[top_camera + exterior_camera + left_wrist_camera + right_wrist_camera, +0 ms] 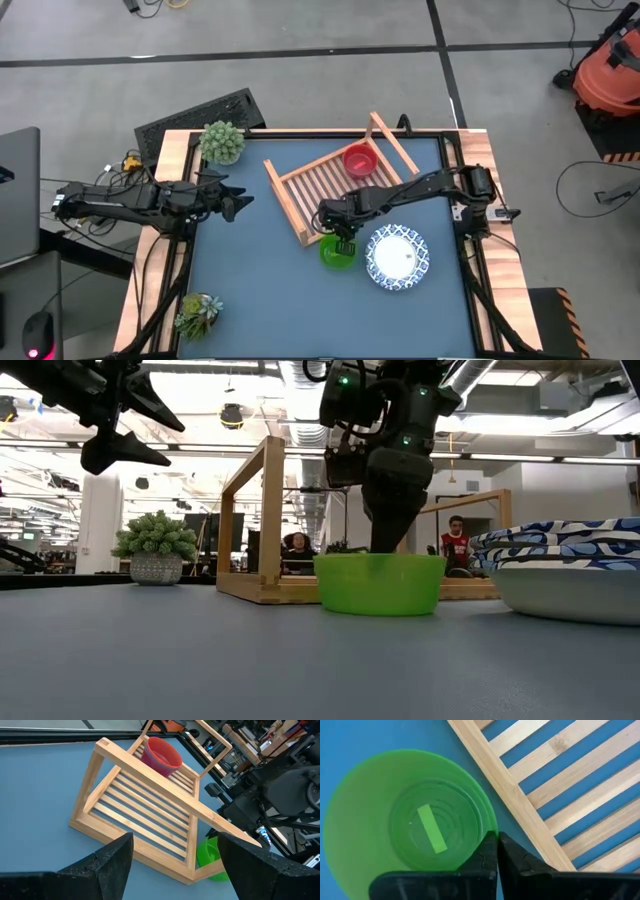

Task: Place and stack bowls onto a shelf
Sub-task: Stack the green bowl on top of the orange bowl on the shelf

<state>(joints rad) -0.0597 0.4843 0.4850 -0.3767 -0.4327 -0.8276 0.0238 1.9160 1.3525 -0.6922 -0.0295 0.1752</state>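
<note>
Right pincer clamped on the green bowl's rim beside the shelf: lift straight, clearing the rail, toward the pink bowl.

You've got two matte black arms, left arm and right arm, jointed segments, loose dark cables trailing at both bases. Right wrist housing shows small green indicator lights. Left gripper fingers are broad, rough-textured black wedges; right gripper fingers the same
</note>
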